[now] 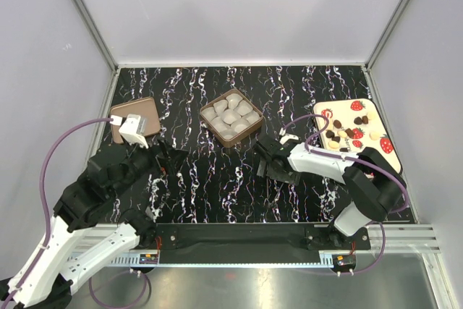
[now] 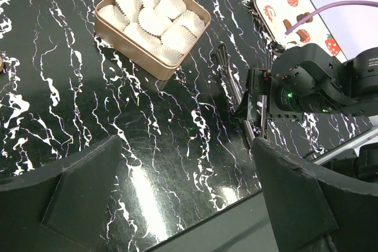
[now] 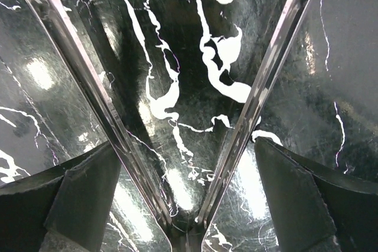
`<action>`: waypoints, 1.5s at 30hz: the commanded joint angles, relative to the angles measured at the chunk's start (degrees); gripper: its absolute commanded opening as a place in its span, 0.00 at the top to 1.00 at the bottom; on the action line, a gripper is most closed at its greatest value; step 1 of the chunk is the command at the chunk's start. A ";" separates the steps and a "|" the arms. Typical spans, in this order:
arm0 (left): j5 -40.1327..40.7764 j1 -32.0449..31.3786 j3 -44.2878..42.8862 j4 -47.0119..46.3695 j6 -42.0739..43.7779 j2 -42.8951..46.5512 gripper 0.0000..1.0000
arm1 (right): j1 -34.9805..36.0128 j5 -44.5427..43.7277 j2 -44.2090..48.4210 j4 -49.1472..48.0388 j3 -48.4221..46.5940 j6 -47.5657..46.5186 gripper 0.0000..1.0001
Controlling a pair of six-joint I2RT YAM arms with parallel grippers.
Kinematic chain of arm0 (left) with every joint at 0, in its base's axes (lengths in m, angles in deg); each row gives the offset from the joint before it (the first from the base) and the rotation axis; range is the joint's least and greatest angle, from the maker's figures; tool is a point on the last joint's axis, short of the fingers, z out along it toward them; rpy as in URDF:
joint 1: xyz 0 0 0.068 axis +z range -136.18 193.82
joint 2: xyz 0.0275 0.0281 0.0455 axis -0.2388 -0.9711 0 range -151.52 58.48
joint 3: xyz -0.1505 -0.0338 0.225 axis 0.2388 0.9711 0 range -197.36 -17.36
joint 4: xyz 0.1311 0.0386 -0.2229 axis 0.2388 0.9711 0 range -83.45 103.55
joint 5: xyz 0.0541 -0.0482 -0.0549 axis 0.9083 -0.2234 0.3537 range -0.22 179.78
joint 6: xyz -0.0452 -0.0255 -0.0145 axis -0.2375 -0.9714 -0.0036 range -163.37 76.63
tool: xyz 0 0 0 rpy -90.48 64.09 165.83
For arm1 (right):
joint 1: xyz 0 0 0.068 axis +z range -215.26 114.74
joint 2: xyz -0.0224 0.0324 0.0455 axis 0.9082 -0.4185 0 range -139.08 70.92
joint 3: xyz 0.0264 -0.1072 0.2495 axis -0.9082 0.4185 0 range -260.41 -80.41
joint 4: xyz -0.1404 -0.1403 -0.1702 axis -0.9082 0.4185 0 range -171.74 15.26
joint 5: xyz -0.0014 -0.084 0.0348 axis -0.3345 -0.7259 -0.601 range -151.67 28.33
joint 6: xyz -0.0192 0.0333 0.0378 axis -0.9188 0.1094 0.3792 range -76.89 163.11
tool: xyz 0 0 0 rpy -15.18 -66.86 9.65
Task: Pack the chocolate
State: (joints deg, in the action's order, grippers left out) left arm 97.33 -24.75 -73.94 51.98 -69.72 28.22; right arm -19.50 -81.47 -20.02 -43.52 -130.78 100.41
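The chocolate (image 1: 340, 135) lies as several small dark and pale pieces on a cream plate (image 1: 340, 110) printed with strawberries, at the right of the table. The left wrist view catches the same chocolate (image 2: 301, 33) and plate (image 2: 277, 1) behind the right arm. My right gripper (image 1: 266, 151) sits between plate and box, pointing down at the table. Metal tongs (image 3: 88, 87) lie between its fingers in a V. Their hinge is toward the table's near edge and each arm rests against a finger, and they lie spread wide on the table. My left gripper (image 2: 186, 143) hangs open and empty high over the left of the table.
A brown square box (image 1: 246, 102) filled with white paper cups (image 1: 231, 117) stands at mid-table. Its lid (image 1: 145, 110) lies at the far left beside the left wrist. From the left wrist the tongs (image 2: 227, 72) reach toward the box (image 2: 130, 51).
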 commanded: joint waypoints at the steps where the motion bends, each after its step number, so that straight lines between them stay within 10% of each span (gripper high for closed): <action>1: -0.34 0.07 -0.11 -2.19 0.77 -0.94 0.01 | 0.65 0.81 -1.70 3.18 -1.31 0.97 0.00; 17: 0.36 0.07 -0.11 -1.92 1.04 -0.94 0.01 | 0.65 1.42 -2.05 -6.84 4.58 -4.65 0.13; 25: 1.76 0.07 -2.74 -0.52 0.95 -2.08 0.01 | 0.65 -1.56 4.53 8.24 -6.74 -12.03 0.40; 45: 0.10 0.07 -0.21 -4.73 0.24 -5.86 0.01 | -11.98 4.32 14.82 24.18 -29.43 -25.12 0.50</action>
State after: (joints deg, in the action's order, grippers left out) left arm 97.98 -24.75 -75.07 51.37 -69.79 22.40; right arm -26.23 -78.95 -8.41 -21.53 -156.24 79.16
